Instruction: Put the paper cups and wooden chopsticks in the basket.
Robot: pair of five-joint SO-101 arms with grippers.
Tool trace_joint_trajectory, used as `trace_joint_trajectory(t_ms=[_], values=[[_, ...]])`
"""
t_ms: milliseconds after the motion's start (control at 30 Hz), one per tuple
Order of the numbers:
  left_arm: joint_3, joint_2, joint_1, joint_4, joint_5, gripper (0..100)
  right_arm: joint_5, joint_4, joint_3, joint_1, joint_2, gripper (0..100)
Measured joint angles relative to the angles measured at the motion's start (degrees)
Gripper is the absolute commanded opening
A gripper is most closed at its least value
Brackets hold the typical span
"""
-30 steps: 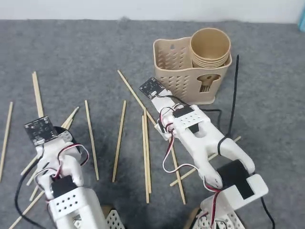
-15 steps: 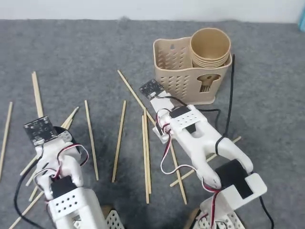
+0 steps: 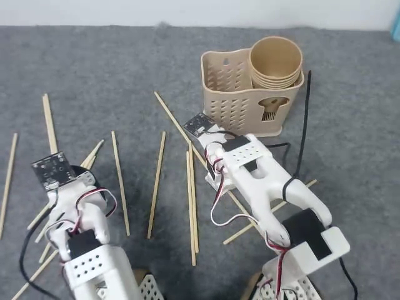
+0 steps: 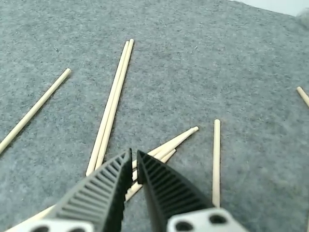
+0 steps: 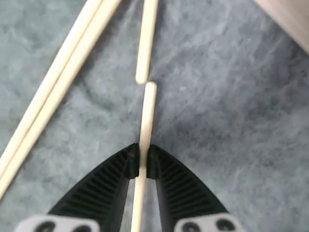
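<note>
So, the grey worktop (image 3: 94, 69) was the biggest thing going, with wooden chopsticks (image 3: 157, 181) scattered across its left and middle. The tan basket (image 3: 240, 109) stood at the far side, and the paper cups (image 3: 275, 59) were already stacked in its right-hand part. The right arm (image 3: 269, 181) stretched out toward the basket's front, and the right end effector (image 5: 140, 162) was pinched tight on one chopstick (image 5: 147, 108), low over the worktop, nearly end to end with another stick. The left arm (image 3: 78, 219) sat well apart at the near left. The left end effector (image 4: 134, 155) was closed to a sliver, holding nothing, above a few loose sticks.
</note>
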Motion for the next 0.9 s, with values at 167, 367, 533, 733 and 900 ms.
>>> trace_joint_trajectory(t_ms=[167,367,533,733,900], values=[[0.00,0.00,0.00,0.00,0.00,2,0.09,8.35,-7.56,-0.09,-10.64,0.8],[0.00,0.00,0.00,0.00,0.00,2,0.09,13.27,-19.25,-0.09,-26.64,0.8],[0.00,0.00,0.00,0.00,0.00,2,0.09,6.42,-25.23,0.88,-32.09,0.8],[0.00,0.00,0.00,0.00,0.00,2,0.09,-5.98,-26.73,2.20,-32.26,0.8],[0.00,0.00,0.00,0.00,0.00,2,0.09,-17.14,-26.73,3.25,-32.26,0.9]])
